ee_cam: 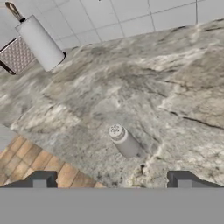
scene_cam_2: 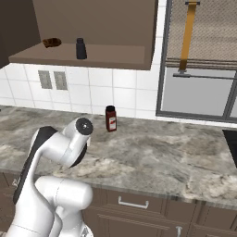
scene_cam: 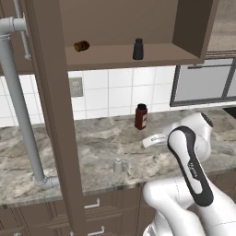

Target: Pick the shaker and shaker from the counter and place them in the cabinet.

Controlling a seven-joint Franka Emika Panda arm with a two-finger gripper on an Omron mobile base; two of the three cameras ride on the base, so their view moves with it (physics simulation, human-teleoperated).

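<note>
The pale grey-white shaker (scene_cam: 118,166) stands upright near the front edge of the marbled counter (scene_cam: 92,138). In the hand view this shaker (ee_cam: 124,141) lies just ahead of my gripper (ee_cam: 111,180), between the lines of its two fingertips (ee_cam: 39,179) and apart from them. The gripper is open and holds nothing. The black shaker (scene_cam: 138,49) stands upright on the base board of the brown cabinet (scene_cam: 156,56); it also shows in the right base view (scene_cam_2: 81,48) on the cabinet (scene_cam_2: 102,59).
A dark red bottle (scene_cam: 141,116) stands at the back of the counter. A small brown object (scene_cam: 81,45) lies in the cabinet, left of the black shaker. A tall brown panel (scene_cam: 55,115) and a grey pipe (scene_cam: 18,106) rise at the left. Drawers (scene_cam: 101,216) sit below the counter.
</note>
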